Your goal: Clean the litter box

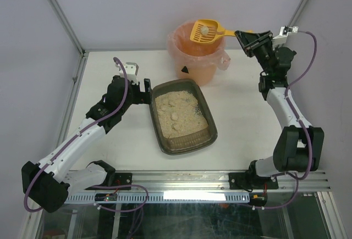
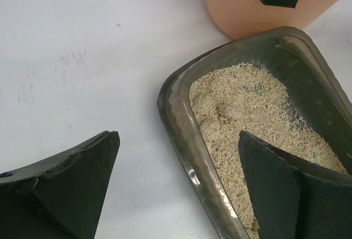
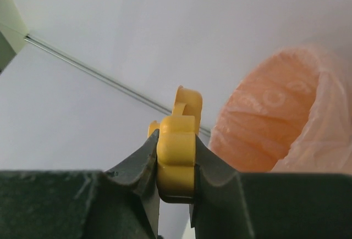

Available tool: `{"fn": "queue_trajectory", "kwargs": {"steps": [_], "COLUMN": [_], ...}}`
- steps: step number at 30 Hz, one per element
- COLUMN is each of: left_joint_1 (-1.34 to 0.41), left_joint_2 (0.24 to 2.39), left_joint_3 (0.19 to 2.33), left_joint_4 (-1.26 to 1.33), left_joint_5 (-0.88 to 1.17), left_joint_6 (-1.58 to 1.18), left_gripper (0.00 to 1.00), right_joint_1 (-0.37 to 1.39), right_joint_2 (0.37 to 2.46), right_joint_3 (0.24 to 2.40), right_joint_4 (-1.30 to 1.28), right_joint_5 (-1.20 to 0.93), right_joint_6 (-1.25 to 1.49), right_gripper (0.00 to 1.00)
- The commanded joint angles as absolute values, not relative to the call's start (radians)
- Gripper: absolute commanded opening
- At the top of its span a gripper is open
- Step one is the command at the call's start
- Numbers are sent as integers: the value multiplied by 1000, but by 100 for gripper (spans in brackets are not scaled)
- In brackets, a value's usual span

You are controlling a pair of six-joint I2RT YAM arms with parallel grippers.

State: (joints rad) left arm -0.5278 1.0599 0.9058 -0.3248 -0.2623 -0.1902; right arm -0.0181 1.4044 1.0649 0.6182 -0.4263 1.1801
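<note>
Mid-frame, my left gripper (image 1: 144, 92) is hanging, jaws wide, above the table beside the left rim of the shallow grey-brown litter box (image 1: 156, 122). Upper right, my right gripper (image 1: 243, 35) is clamping a yellow slotted scoop (image 1: 204, 31).

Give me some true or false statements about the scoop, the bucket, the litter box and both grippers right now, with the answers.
1. The right gripper is shut on the handle of the scoop. True.
2. The scoop is empty. False: a pale clump sits in it.
3. The scoop is held above the bucket. True.
4. The left gripper is clamped on the rim of the litter box. False: it is open, and its fingers are up in the air beside the rim, neither inside the box.
5. The bucket stands nearer the arms' bases than the litter box. False: it stands beyond the box, at the far side.
</note>
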Motion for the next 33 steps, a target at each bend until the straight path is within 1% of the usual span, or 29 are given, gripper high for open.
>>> {"fn": "queue_trajectory", "kwargs": {"steps": [1,6,13,18,21,24,31,33], "left_joint_1": [-515,-515,-515,-515,-515,-515,-515,-515], "left_joint_2": [1030,1030,1026,1021,1014,1014,1024,1021], "left_joint_3": [913,915,914,917,916,914,916,915], "left_joint_4": [-293,-296,-296,-298,-298,-298,-298,-298], "left_joint_5": [-265,-260,-261,-266,-272,-273,-277,-281], "left_joint_6": [-161,-159,-156,-158,-158,-159,-151,-150], "left_gripper": [95,95,95,95,94,95,95,95], "right_joint_1": [-25,-26,-15,16,60,108,190,207], "right_joint_2": [1455,1523,1560,1568,1564,1549,1485,1459], "right_joint_3": [1200,1316,1401,1446,1484,1513,1558,1575], "right_joint_4": [610,527,454,387,286,216,177,178], "right_joint_5": [-412,-441,-491,-577,-534,-463,-305,-242], "right_joint_6": [965,739,452,209,37,-44,-98,-47], "right_gripper": [0,0,0,0,0,0,0,0]}}
